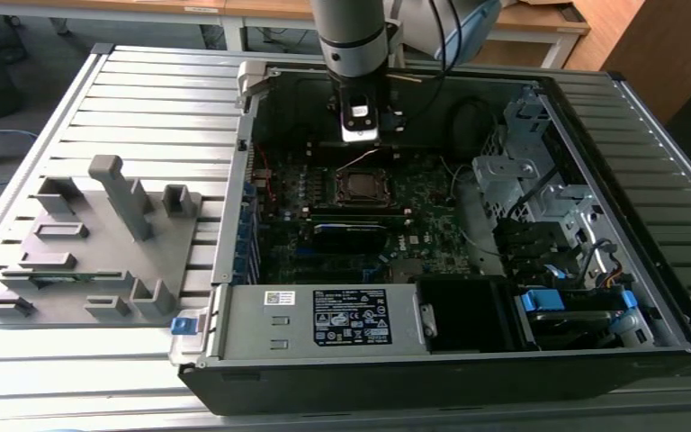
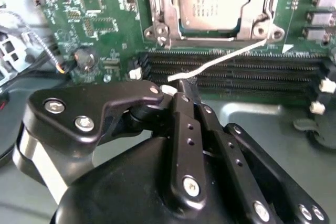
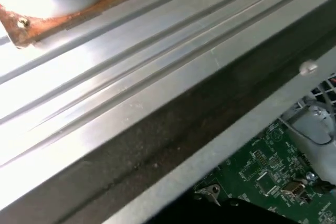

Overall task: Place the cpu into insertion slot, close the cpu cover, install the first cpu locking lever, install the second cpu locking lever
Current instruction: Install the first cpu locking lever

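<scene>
The cpu (image 2: 212,1) sits in the slot (image 2: 157,3) under the cover (image 2: 265,11), top centre. Narrow fingers (image 2: 185,88) are shut on the lever (image 2: 220,60); guide it steadily, without twisting.

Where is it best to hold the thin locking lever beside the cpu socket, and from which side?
Grip the locking lever at its free end, away from the insertion slot, coming from over the memory slots: it is a thin bare rod there. The gripper seems shut on that end.
</scene>
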Robot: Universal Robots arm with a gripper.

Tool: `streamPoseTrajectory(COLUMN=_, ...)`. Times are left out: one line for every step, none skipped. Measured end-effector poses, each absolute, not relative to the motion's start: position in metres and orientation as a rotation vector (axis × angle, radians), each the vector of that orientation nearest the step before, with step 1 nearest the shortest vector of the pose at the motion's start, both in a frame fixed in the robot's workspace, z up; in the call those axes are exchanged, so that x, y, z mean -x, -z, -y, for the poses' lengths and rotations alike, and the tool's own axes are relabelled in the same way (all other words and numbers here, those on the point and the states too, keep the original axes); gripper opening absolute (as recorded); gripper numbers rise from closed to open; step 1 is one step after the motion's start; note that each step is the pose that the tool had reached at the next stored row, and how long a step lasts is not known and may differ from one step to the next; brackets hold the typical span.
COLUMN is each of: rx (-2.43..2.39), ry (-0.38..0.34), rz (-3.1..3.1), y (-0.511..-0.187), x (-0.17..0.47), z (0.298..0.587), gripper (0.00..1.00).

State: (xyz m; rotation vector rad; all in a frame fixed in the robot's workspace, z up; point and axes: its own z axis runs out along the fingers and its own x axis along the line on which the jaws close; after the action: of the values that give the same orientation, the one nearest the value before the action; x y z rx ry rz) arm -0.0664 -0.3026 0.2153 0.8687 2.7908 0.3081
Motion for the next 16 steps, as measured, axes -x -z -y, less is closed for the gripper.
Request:
streamPoseTrajectory(rx=-0.87, ry=-0.314, rz=-2.791, y=-0.218, x=0.066, z=0.303, gripper=0.11)
streamPoseTrajectory(rx=-0.87, ry=-0.319, rz=-2.791, y=-0.22, x=0.066, z=0.303, gripper=0.11)
streamPoseTrajectory(rx=-0.872, ry=-0.327, rz=-2.792, y=-0.222, x=0.066, z=0.303, gripper=0.11)
streamPoseTrajectory(rx=-0.873, ry=-0.336, rz=-2.792, y=-0.224, x=0.066, z=0.303, gripper=0.11)
streamPoseTrajectory(rx=-0.874, ry=-0.344, rz=-2.793, y=-0.226, x=0.066, z=0.303, gripper=0.11)
streamPoseTrajectory(rx=-0.875, ry=-0.352, rz=-2.793, y=-0.227, x=0.066, z=0.303, gripper=0.11)
streamPoseTrajectory(rx=-0.876, ry=-0.357, rz=-2.793, y=-0.227, x=0.066, z=0.303, gripper=0.11)
streamPoseTrajectory(rx=-0.877, ry=-0.36, rz=-2.793, y=-0.227, x=0.067, z=0.305, gripper=0.11)
streamPoseTrajectory(rx=-0.876, ry=-0.361, rz=-2.793, y=-0.227, x=0.067, z=0.306, gripper=0.11)
streamPoseTrajectory(rx=-0.876, ry=-0.362, rz=-2.792, y=-0.227, x=0.068, z=0.309, gripper=0.11)
streamPoseTrajectory(rx=-0.876, ry=-0.362, rz=-2.791, y=-0.227, x=0.068, z=0.311, gripper=0.11)
streamPoseTrajectory(rx=-0.876, ry=-0.364, rz=-2.79, y=-0.227, x=0.069, z=0.312, gripper=0.11)
streamPoseTrajectory(rx=-0.876, ry=-0.366, rz=-2.79, y=-0.227, x=0.07, z=0.313, gripper=0.11)
streamPoseTrajectory(rx=-0.876, ry=-0.367, rz=-2.79, y=-0.227, x=0.07, z=0.314, gripper=0.11)
streamPoseTrajectory(rx=-0.876, ry=-0.369, rz=-2.789, y=-0.227, x=0.07, z=0.315, gripper=0.11)
streamPoseTrajectory(rx=-0.876, ry=-0.371, rz=-2.788, y=-0.227, x=0.071, z=0.316, gripper=0.11)
